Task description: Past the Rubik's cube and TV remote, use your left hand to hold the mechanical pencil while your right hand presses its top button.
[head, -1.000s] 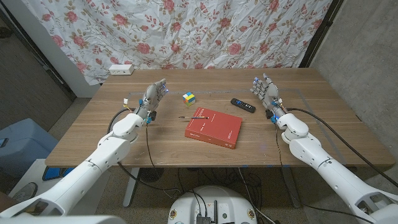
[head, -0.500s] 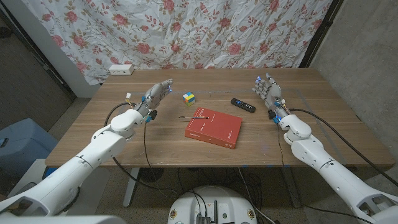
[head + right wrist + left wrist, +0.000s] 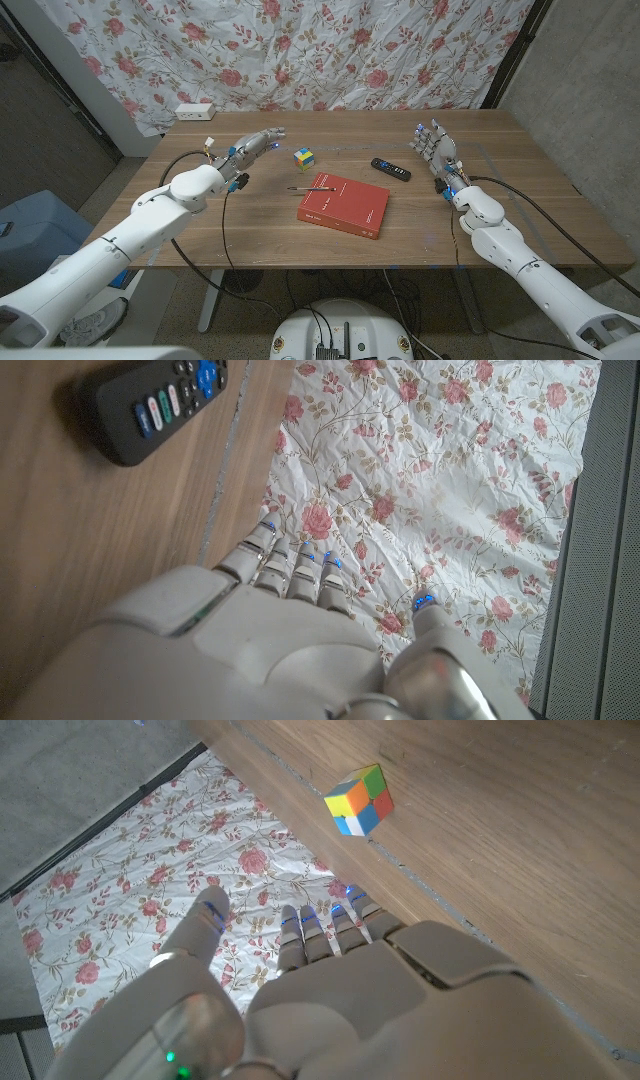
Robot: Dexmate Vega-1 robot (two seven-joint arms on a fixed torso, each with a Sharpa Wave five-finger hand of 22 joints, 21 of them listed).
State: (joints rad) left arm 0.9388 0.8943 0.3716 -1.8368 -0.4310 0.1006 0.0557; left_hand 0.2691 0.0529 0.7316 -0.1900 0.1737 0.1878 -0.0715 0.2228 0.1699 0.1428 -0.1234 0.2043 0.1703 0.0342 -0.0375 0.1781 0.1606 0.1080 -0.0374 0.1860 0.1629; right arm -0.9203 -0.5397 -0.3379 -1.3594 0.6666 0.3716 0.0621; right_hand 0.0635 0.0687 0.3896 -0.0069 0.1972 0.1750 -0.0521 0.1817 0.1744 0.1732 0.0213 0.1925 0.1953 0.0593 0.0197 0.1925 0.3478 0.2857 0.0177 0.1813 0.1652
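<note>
Nearest on the wooden table [image 3: 200, 235]: red book [image 3: 345, 205], lying flat at table centre, same place as a second ago. Across its far left corner, mechanical pencil [image 3: 310, 187], thin and dark, tip end sticking out past the book's edge toward the left; untouched, unmoved across all three moments.

Left of the book: left hand [image 3: 250, 150], fingers apart and grasping nothing, raised over the table. Changed from a second ago: then about level with fingers pointing toward the back of the table, now turned with fingers stretched toward the Rubik's cube [image 3: 303, 158] and nearer to it; forearm swung outward as well. Not touching cube or pencil. In the left wrist view, same hand [image 3: 330, 990] seen from the palm side, fingers spread, cube [image 3: 359, 800] ahead of the fingertips on bare wood.

Right side: right hand [image 3: 436, 152], level over the table, fingers apart, nothing in it; position nearly as before, shifted only slightly. TV remote [image 3: 391, 168] just beside it, toward the centre, black, unmoved. In the right wrist view, hand [image 3: 260, 630] and remote [image 3: 155, 405] apart, no contact.

Farther back: white power strip [image 3: 195, 112] at the far left table corner. Behind all, floral cloth [image 3: 300, 50] hanging as backdrop.
</note>
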